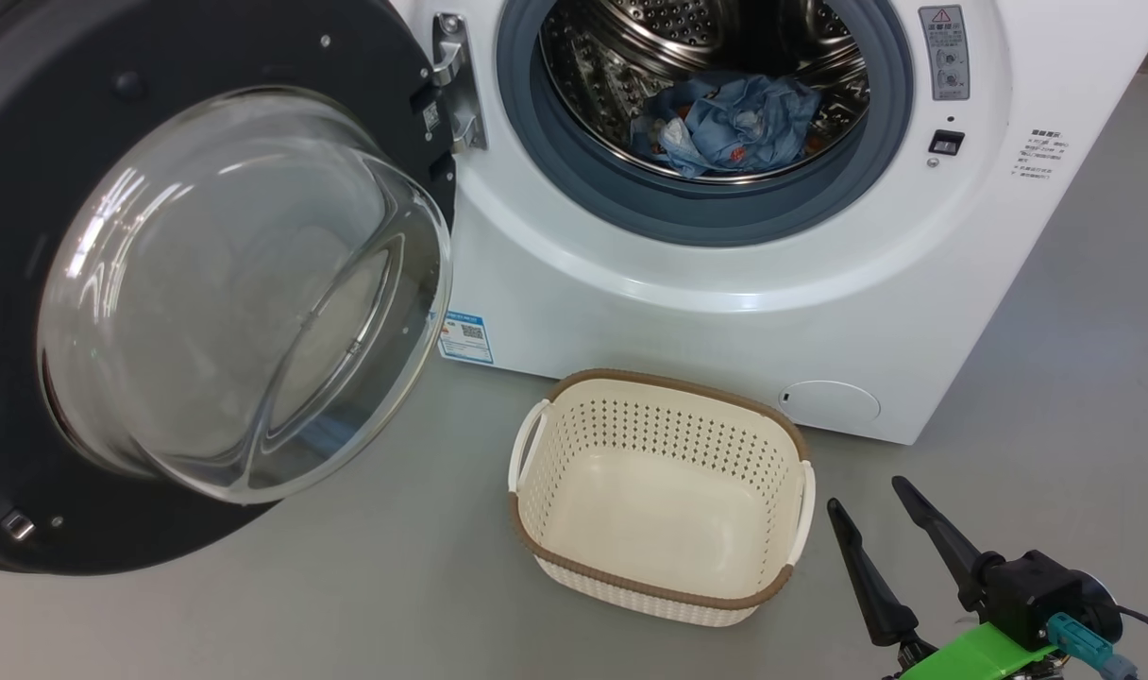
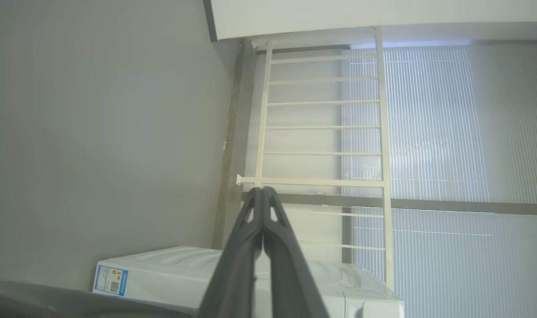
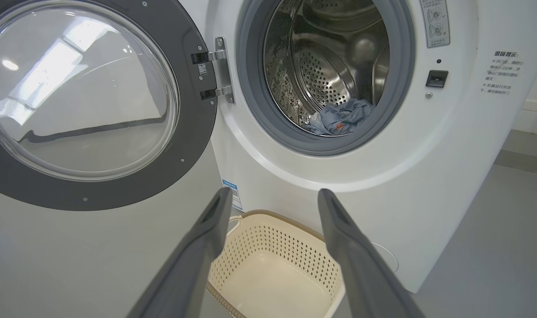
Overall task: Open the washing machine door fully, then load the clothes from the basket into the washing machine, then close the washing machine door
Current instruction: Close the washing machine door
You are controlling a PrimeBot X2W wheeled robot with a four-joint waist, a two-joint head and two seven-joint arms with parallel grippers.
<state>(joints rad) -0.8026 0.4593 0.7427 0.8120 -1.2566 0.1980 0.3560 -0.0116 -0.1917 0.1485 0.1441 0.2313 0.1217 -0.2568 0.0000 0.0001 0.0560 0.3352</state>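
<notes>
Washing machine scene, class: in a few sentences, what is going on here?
The large round glossy black door of the white front-loading washing machine stands swung wide open. The bundle of light blue clothes lies in the steel drum, and the cream perforated plastic basket on the floor in front is empty. The robot's right gripper hovers beside the basket, fingers spread, holding nothing; the left gripper has its fingers shut. Closing the door is what remains.

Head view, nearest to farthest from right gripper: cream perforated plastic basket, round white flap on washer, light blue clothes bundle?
1. Cream perforated plastic basket, just left of right gripper.
2. Round white flap, low on washer front.
3. Light blue clothes bundle, inside drum.
</notes>
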